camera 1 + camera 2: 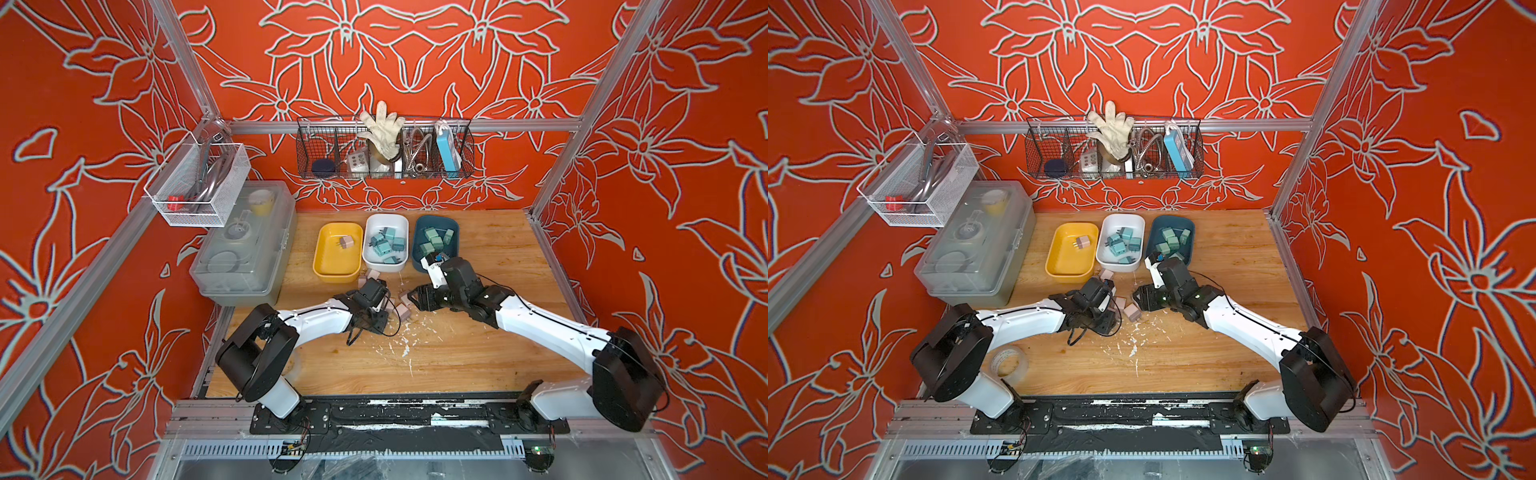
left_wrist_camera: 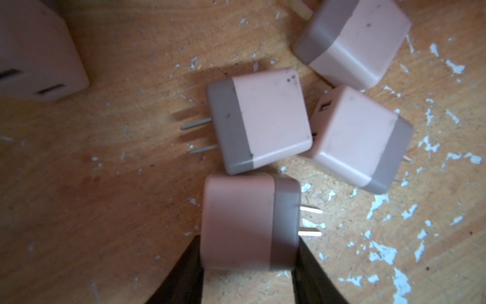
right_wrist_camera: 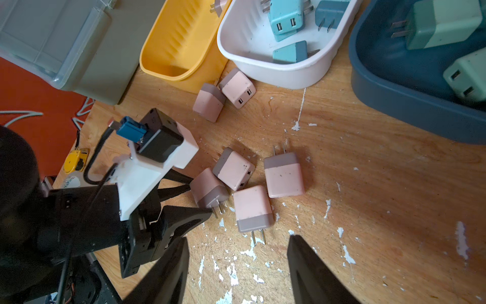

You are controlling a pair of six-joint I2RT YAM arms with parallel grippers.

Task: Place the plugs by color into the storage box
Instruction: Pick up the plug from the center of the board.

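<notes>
In the left wrist view a pink plug (image 2: 249, 223) sits between my left gripper's (image 2: 249, 263) two dark fingers, which press on its sides. Three more pink plugs (image 2: 263, 121) lie just beyond it on the wood. My right gripper (image 3: 236, 263) hangs open over the table next to that cluster (image 3: 252, 208), holding nothing. At the back stand three trays. The yellow tray (image 1: 332, 262) has one pink plug (image 1: 346, 242), the white tray (image 1: 395, 222) has blue plugs (image 1: 384, 245), and the dark blue tray (image 1: 455, 226) has green plugs (image 1: 434, 239). Two pink plugs (image 3: 209, 101) lie by the yellow tray.
A grey lidded plastic box (image 1: 245, 241) stands left of the trays. A white mesh basket (image 1: 197, 183) hangs above it, and a black wire basket (image 1: 384, 149) on the back wall. A tape roll (image 1: 1009, 363) lies by the left arm's base. White flecks mark the wood.
</notes>
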